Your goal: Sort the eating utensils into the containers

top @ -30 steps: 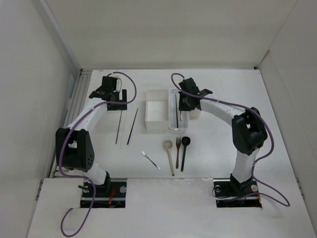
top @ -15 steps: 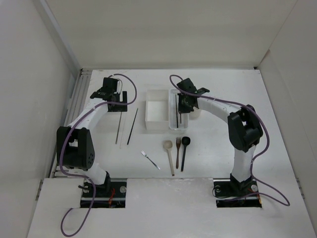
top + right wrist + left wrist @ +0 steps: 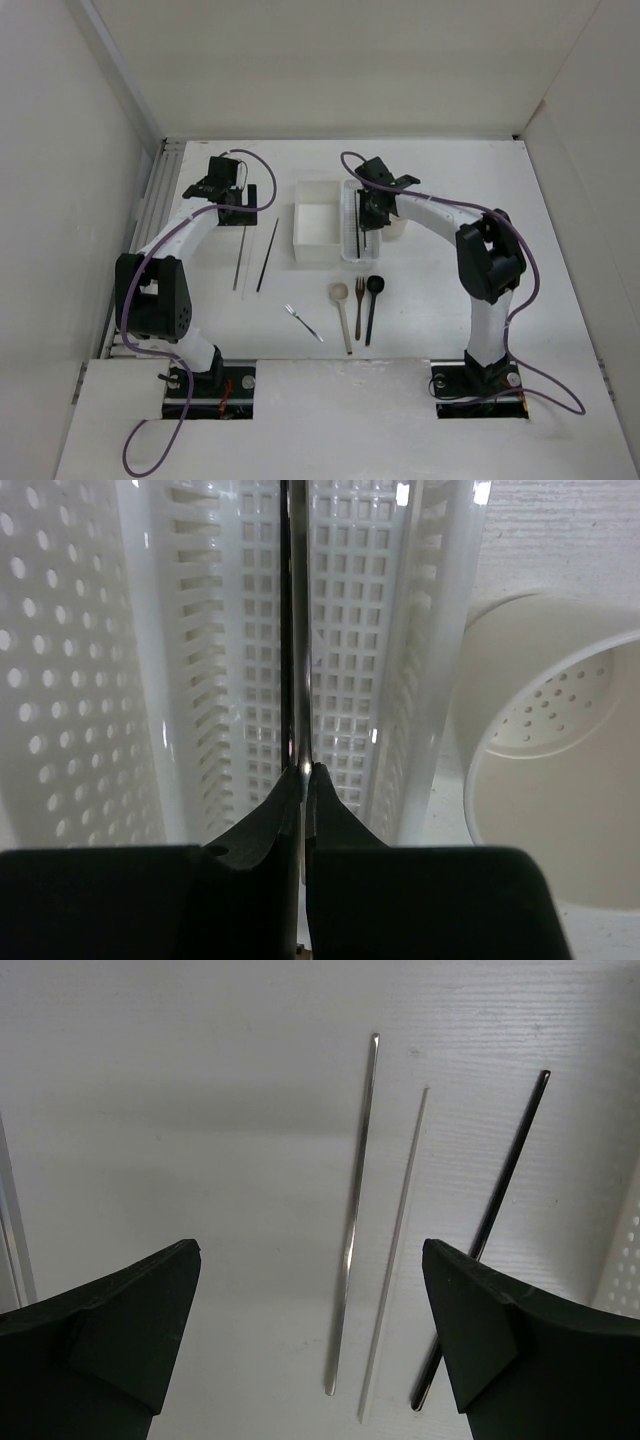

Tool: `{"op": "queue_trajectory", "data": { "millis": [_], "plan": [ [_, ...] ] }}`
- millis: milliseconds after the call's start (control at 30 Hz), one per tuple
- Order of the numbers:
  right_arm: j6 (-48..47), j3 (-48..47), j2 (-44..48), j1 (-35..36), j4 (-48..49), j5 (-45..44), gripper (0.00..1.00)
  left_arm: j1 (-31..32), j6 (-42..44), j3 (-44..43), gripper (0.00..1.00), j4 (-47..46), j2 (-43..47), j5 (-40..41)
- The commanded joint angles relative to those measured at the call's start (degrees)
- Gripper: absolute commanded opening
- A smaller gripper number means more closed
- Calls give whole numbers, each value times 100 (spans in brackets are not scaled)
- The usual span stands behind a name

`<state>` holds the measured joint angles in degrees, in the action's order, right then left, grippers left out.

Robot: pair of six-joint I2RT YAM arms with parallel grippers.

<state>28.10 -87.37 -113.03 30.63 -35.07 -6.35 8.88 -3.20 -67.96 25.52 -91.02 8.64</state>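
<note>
Black fingertips of the right gripper are pressed together on a thin silvery metal chopstick. The chopstick runs straight away from the jaws along the length of the white perforated oblong tray. It lies over the tray's gridded floor, between the slotted side walls; whether it touches the floor cannot be told. Just beside the tray, on its right, stands the small round beige cup, its bottom pierced with holes. Close against the tray's other side is the white square box.

The left gripper hovers above the white table with its fingers wide apart, gripping nothing. Beneath it lie three more sticks, nearly parallel and apart from one another. A silvery metal chopstick sits roughly midway between the fingers. A slim pale chopstick lies just beside it, toward the right-hand finger. A black chopstick passes close by that finger's tip at its near end.

Nearer the arm bases, the top view shows four pieces on the table, well apart from both grippers. A small silver fork lies aslant. To its right, a pale wooden spoon, a brown wooden fork and a black spoon lie side by side, their heads toward the tray.
</note>
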Motion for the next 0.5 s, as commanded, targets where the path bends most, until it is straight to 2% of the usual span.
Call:
{"op": "queue_trajectory", "data": {
  "millis": [0,267,367,400,467],
  "plan": [
    [3,-263,-96,-13,-254,37,0,-18,48,2,91,-29,41,76],
    [3,-263,-149,-13,-307,37,0,-18,100,2,91,-29,41,76],
    [-50,-315,-149,-13,-308,90,11,-18,100,2,91,-29,41,76],
    [-50,-315,-149,-13,-308,90,21,-18,100,55,91,-29,41,76],
    [-50,-315,-149,-13,-308,38,26,-18,100,55,91,-29,41,76]
  ]
}}
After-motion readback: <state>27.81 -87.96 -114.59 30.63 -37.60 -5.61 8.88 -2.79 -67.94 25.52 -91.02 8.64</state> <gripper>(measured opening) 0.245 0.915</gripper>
